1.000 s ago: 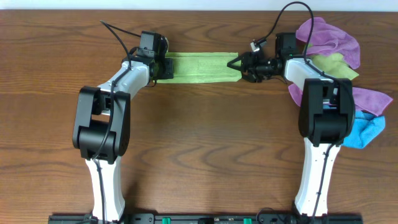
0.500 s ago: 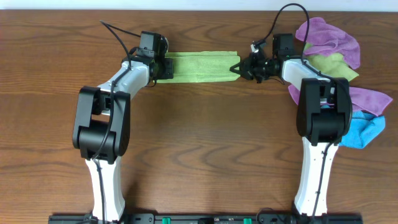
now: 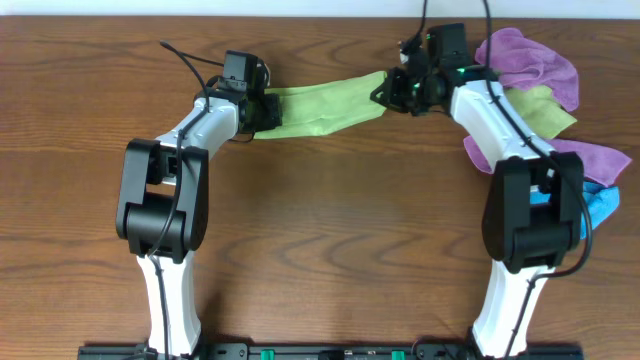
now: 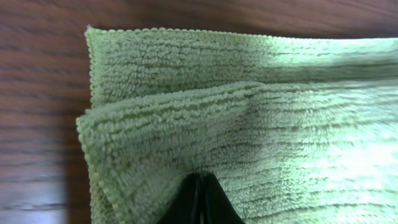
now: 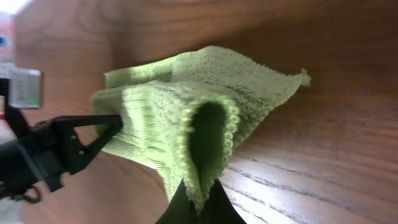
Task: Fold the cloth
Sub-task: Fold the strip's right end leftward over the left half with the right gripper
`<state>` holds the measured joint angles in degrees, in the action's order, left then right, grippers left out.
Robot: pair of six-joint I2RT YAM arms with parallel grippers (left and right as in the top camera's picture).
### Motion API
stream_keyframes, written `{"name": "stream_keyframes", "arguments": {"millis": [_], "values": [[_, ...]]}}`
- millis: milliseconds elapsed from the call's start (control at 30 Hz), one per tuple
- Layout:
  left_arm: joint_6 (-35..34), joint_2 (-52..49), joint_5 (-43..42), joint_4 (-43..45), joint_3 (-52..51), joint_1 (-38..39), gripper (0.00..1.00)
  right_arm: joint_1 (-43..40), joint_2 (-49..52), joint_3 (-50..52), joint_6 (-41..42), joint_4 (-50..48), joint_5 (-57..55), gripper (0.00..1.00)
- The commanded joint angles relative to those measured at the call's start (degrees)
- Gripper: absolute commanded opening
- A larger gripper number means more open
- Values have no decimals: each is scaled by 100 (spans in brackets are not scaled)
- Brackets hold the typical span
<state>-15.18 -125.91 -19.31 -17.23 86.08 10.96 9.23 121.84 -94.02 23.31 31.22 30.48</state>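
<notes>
Cloth: the light lime-green microfibre towel, folded into a long layered strip, is stretching between the two grippers near the far edge of the brown wooden table.
Left gripper: its black fingers are pressing together on the strip's left end, which is lying flat on the wood with its folded layers showing.
Right gripper: it is clamping the strip's right end and holding it off the tabletop, so the towel is sloping down toward the left; the folded edge is bulging open in a loop beside the fingertips.
Spare cloths: a crumpled purple cloth, a duller olive-green cloth, a second purple cloth and a bright blue cloth are lying heaped along the right side, partly under the right arm.
</notes>
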Motion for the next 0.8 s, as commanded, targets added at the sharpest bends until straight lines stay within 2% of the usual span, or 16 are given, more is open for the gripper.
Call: {"name": "stream_keyframes", "arguments": {"millis": [0,433,767], "values": [[-212,-190,-326,-96,33,116,6,227,-2,-11,-219,184,-710,2],[-223,-166,-328,-105,33,634,6,1209,-2,-20,-435,308,-1705,1],[-219,208,-275,-85,35,570,5,1248,-2,-87,-498,389,-1718,1]]}}
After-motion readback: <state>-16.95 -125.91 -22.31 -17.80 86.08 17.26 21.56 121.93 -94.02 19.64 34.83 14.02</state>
